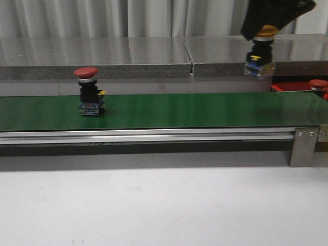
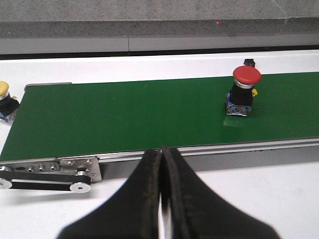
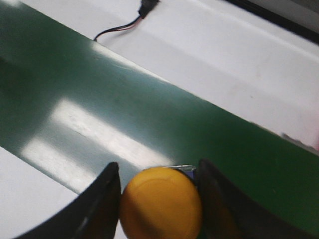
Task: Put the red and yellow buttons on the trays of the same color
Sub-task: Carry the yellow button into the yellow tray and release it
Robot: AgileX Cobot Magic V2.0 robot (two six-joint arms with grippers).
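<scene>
Between the right gripper's (image 3: 158, 191) two dark fingers (image 3: 102, 199), the yellow button (image 3: 160, 203) was clamped by its cap, and in the front view it hung lifted clear above the far right of the green conveyor belt (image 1: 179, 110), its blue-based body dangling below the cap. No brand, label or writing could be read on any part. The red button (image 1: 89, 92) stood upright on the belt toward the left, well apart from both grippers. The left gripper (image 2: 162, 199) hovered high above the white desk (image 2: 279, 199), out of the front view, its fingers pressed together with nothing between them.

Only the left wrist view showed a second yellow button (image 2: 5, 99) sitting off the belt's end. Only the front view showed another red button (image 1: 319, 86) at the right edge, beside something red that may be a tray; I cannot tell. The right wrist view alone showed a black cable (image 3: 122, 26) lying on the desk beyond the belt.
</scene>
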